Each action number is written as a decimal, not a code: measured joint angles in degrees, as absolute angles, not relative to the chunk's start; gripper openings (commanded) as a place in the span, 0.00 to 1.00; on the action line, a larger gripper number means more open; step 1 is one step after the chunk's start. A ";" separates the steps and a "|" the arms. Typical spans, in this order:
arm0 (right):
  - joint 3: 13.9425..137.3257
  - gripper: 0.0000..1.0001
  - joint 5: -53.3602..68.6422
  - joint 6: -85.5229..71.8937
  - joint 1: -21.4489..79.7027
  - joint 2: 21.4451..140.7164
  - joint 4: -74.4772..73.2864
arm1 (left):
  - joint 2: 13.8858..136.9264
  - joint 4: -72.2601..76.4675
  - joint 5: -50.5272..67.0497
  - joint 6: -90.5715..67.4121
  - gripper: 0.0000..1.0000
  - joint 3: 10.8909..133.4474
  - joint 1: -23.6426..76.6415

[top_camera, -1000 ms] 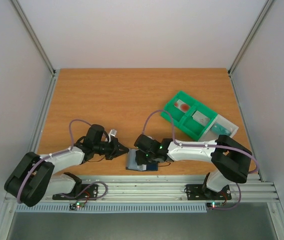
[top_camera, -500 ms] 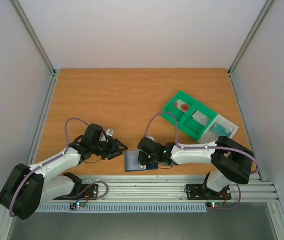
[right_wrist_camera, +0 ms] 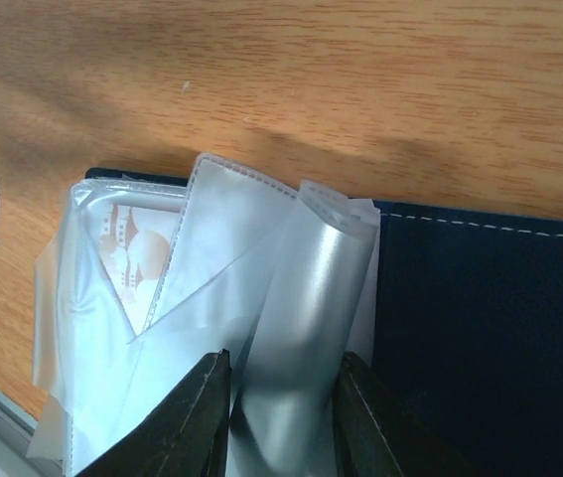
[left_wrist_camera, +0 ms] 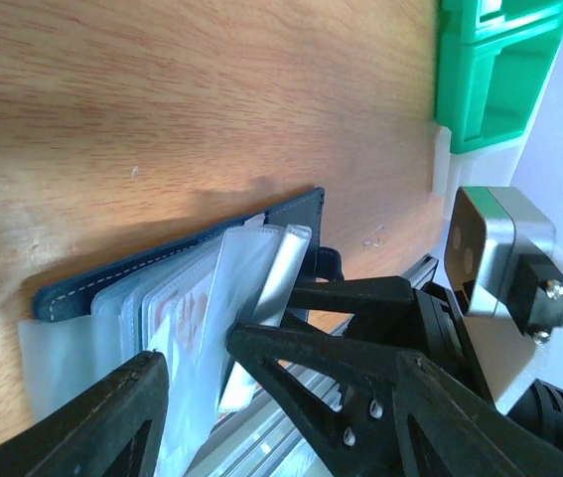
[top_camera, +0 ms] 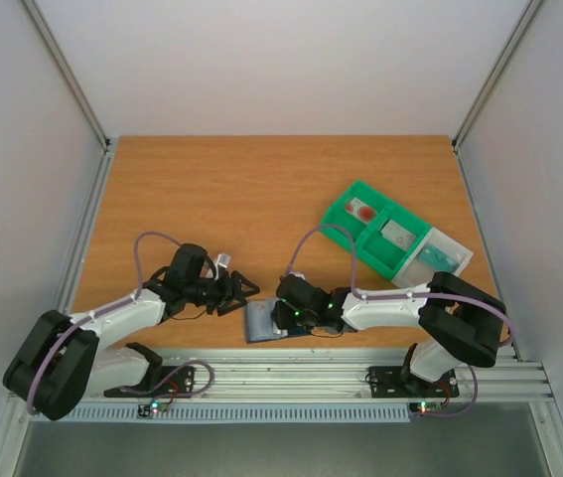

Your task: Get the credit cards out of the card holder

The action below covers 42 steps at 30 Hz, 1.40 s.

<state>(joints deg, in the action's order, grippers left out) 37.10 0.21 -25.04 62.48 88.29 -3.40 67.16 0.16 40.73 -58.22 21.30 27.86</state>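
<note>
The slate-blue card holder (top_camera: 259, 324) lies open near the table's front edge, its clear sleeves fanned up. A credit card (right_wrist_camera: 134, 254) with a red print sits inside one sleeve and also shows in the left wrist view (left_wrist_camera: 180, 306). My right gripper (top_camera: 279, 317) is partly open around one bowed clear sleeve (right_wrist_camera: 296, 288). The dark cover (right_wrist_camera: 480, 328) lies flat to its right. My left gripper (top_camera: 247, 295) stands open just left of the holder, its jaws (left_wrist_camera: 197, 348) either side of the sleeve edges. More credit cards (top_camera: 363, 211) lie in the tray.
A green compartmented tray (top_camera: 338, 223) sits at the back right, with a greyish card (top_camera: 397, 235) and a teal one (top_camera: 438, 256) in a pale end section. The metal rail (top_camera: 291, 373) runs along the front edge right beside the holder.
My left gripper has opened and shifted slightly right toward the holder. My right gripper has narrowed onto a clear sleeve and dropped closer to the holder.
</note>
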 measured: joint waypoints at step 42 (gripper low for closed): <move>43.31 0.30 -6.70 -27.20 64.40 86.59 -20.75 | 70.78 -3.16 38.74 -58.94 0.35 21.76 28.75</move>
<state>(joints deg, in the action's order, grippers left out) 43.31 -6.70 -27.20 64.40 86.59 -20.75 70.78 -3.16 38.74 -58.94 21.76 28.75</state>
